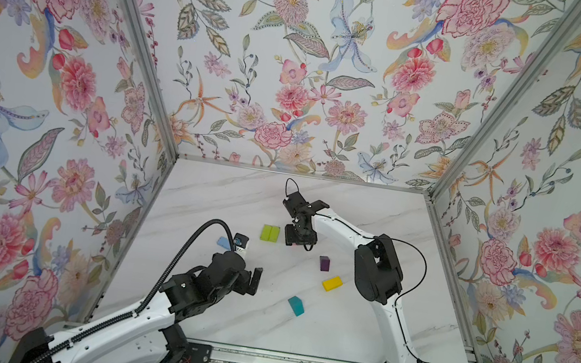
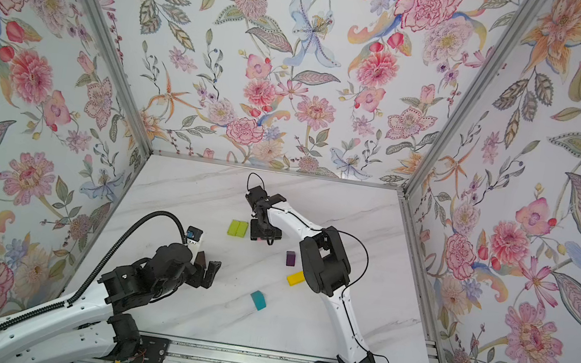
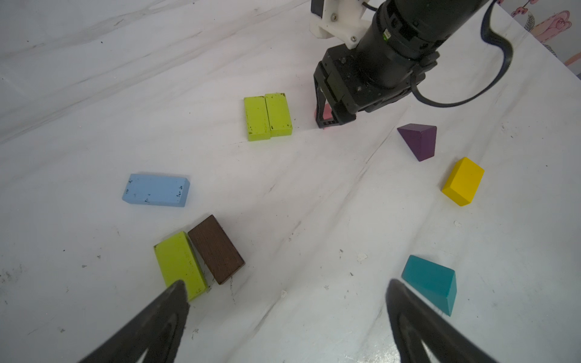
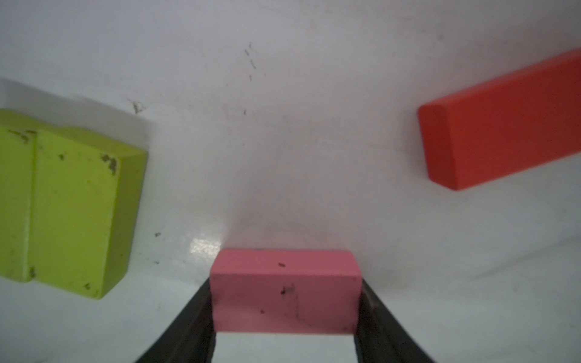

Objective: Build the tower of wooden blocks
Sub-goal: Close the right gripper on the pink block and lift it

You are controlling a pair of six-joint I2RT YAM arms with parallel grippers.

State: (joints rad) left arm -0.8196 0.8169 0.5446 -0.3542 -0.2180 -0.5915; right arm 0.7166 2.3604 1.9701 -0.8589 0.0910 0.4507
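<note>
The white marbled surface point(image 1: 240, 190) fills the floor of my cell, and every block I can find lies on or just over it. My right arm point(image 1: 341, 225) reaches in toward the middle; my left arm point(image 1: 127, 326) sits lower and nearer the front rail.

The left fingers point(image 3: 163, 320) are spread as wide as they go, with nothing between them, hanging above the surface. The right fingers point(image 4: 195, 314) point down and press against two opposite sides of the pink block point(image 4: 284, 292). I cannot tell whether that block has lifted clear.

Just beside that grip lie two lime green blocks point(image 1: 270, 233), flat, long sides touching, making one square layer. On the other side of the pink block, well apart from it in the right wrist view, is the red block point(image 4: 503, 125).

Near my left fingers a third lime green block point(image 3: 179, 264) and the brown block point(image 3: 217, 248) lie next to each other at a slant. The light blue block point(image 3: 156, 190) lies alone between them and the lime pair.

Toward the right arm are the purple block point(image 1: 324, 263), wedge-shaped from the left wrist view, and the yellow block point(image 1: 332, 283) just in front of it. The teal block point(image 1: 296, 305) lies nearer the front.
</note>
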